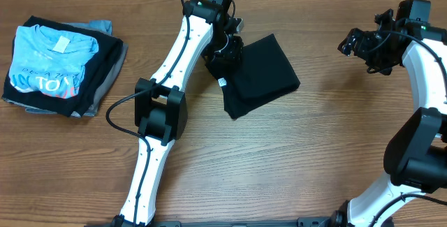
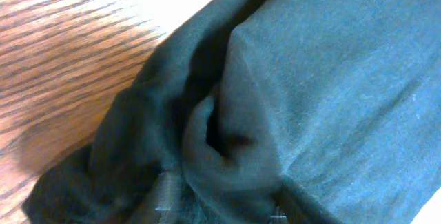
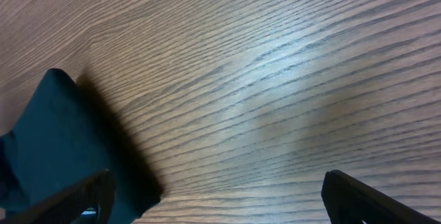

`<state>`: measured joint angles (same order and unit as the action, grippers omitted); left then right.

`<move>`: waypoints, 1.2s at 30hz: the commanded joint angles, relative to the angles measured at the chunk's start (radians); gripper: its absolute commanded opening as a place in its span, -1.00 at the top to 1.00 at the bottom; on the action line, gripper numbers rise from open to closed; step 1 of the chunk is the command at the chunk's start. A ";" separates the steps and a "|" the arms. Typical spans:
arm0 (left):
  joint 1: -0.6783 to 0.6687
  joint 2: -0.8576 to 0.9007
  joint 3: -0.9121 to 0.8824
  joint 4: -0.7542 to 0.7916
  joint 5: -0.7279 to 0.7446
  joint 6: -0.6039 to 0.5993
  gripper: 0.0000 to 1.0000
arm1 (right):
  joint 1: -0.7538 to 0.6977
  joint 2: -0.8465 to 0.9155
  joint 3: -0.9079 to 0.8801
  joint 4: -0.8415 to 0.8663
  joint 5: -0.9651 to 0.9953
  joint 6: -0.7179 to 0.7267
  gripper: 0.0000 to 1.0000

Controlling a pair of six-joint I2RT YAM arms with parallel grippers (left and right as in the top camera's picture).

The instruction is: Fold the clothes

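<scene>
The black T-shirt [image 1: 264, 73] sits in the middle of the desk [image 1: 314, 157], folded down to a small squarish packet. It's thin, floppy, basically weightless stuff, so it'll probably sag and slide apart unless it's pinched through all layers near an edge or corner. The left gripper [image 1: 227, 51] is at the packet's left edge, narrowed onto a bunched ridge of cloth, going by its wrist view. The right gripper [image 1: 363, 45] hangs well off to the right, jaws wide, holding nothing.
</scene>
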<state>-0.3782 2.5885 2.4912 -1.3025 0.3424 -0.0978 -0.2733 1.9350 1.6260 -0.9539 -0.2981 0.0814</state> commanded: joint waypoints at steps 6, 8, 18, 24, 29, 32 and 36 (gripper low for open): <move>0.003 -0.006 -0.008 -0.031 -0.094 -0.015 0.92 | 0.003 -0.008 0.011 0.001 0.011 -0.003 -1.00; 0.006 -0.014 -0.007 -0.062 -0.188 -0.064 0.92 | 0.003 -0.008 0.011 0.001 0.011 -0.003 -1.00; 0.007 -0.018 -0.007 -0.087 -0.335 -0.122 0.92 | 0.003 -0.008 0.005 0.002 0.089 -0.002 -1.00; 0.006 -0.018 -0.007 -0.089 -0.330 -0.119 0.92 | 0.013 -0.008 0.002 0.014 -0.147 -0.021 0.89; 0.005 -0.018 -0.007 -0.085 -0.323 -0.119 0.92 | 0.102 -0.008 -0.003 0.032 -0.343 -0.090 0.92; 0.005 -0.018 -0.007 -0.085 -0.334 -0.119 0.92 | 0.195 -0.008 -0.044 0.098 -0.341 -0.089 0.92; 0.004 -0.018 -0.007 -0.089 -0.389 -0.119 0.92 | 0.318 0.007 -0.115 0.206 -0.352 -0.089 0.92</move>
<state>-0.3794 2.5885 2.4912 -1.3884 0.0223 -0.2047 -0.0219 1.9347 1.5585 -0.7952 -0.6136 0.0029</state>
